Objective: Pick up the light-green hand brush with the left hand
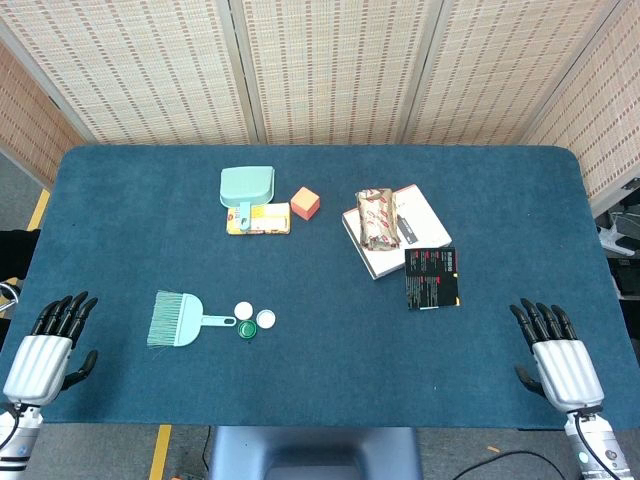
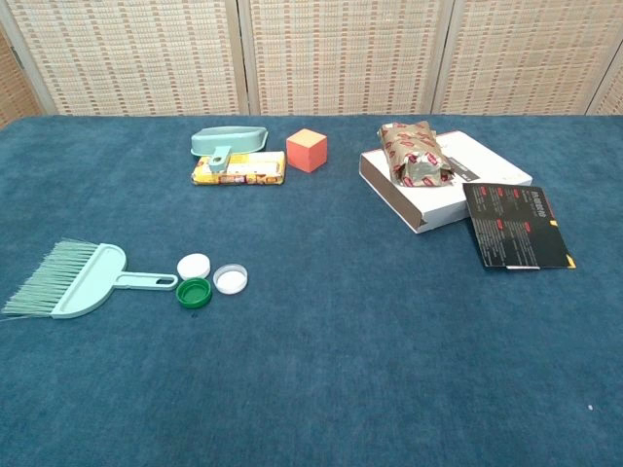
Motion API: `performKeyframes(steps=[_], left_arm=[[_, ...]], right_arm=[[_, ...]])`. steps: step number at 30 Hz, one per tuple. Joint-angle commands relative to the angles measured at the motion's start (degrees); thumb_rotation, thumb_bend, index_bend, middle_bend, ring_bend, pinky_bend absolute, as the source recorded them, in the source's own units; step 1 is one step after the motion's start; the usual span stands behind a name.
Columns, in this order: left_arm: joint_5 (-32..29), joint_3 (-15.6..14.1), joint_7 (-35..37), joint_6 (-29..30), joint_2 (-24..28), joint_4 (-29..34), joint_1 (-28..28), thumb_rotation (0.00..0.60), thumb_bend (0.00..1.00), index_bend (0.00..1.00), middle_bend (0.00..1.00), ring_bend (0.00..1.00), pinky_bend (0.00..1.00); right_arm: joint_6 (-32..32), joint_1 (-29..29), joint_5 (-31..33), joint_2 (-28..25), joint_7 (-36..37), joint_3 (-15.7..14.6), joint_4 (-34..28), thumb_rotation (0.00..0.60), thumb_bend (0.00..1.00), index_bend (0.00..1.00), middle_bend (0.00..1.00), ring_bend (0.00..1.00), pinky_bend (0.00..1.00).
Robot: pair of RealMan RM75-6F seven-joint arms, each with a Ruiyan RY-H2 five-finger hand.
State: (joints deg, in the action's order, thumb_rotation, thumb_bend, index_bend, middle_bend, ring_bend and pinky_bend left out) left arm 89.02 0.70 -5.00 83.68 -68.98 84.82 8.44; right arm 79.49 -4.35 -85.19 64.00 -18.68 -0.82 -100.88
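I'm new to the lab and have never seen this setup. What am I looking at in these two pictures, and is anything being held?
These are two cameras on one robot. The head view looks down on a blue table; the chest view looks across it from lower. The left hand and right hand show only in the head view, at the near corners, fingers apart, holding nothing. On the table lie a light-green hand brush, three bottle caps beside its handle, a green dustpan resting on a yellow packet, an orange cube, a white box with a wrapped packet on top, and a black leaflet.
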Motion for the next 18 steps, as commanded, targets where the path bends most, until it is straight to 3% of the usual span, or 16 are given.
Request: performKeyframes(steps=[1, 6, 9, 15, 18], left_arm=[[0.15, -0.08, 0.20, -0.27, -0.06, -0.13, 0.16, 0.600, 0.39, 0.00, 0.00, 0.00, 0.10], [3.42, -0.63, 1.35, -0.39, -1.50, -1.70, 1.55, 0.600, 0.39, 0.00, 0.00, 0.00, 0.11], [5.57, -0.97, 2.04, -0.90, -3.80, -4.04, 2.85, 0.600, 0.39, 0.02, 0.02, 0.03, 0.21], [4.46, -0.01, -3.50, -6.54, -8.53, -5.02, 6.41, 0.600, 0.39, 0.07, 0.08, 0.37, 0.55], [3.51, 0.83, -6.82, -9.04, -10.96, -4.69, 8.19, 0.600, 0.39, 0.09, 0.11, 0.49, 0.65]], right_arm=[[0.03, 0.05, 0.04, 0.07, 0.01, -0.03, -0.10, 0.600, 0.22, 0.00, 0.00, 0.00, 0.00], [0.81, 0.17, -0.90, 0.79, -0.15, -0.05, 0.51, 0.600, 0.22, 0.00, 0.00, 0.00, 0.00], [1.90, 0.51, -2.43, 1.30, -0.55, -0.43, 0.83, 0.600, 0.22, 0.00, 0.00, 0.00, 0.00], [4.05, 1.17, -4.35, 2.25, -0.93, -0.44, 1.56, 0.600, 0.22, 0.00, 0.00, 0.00, 0.00], [4.11, 1.17, -3.44, 2.68, -1.26, 0.19, 1.98, 0.600, 0.22, 0.00, 0.00, 0.00, 0.00]])
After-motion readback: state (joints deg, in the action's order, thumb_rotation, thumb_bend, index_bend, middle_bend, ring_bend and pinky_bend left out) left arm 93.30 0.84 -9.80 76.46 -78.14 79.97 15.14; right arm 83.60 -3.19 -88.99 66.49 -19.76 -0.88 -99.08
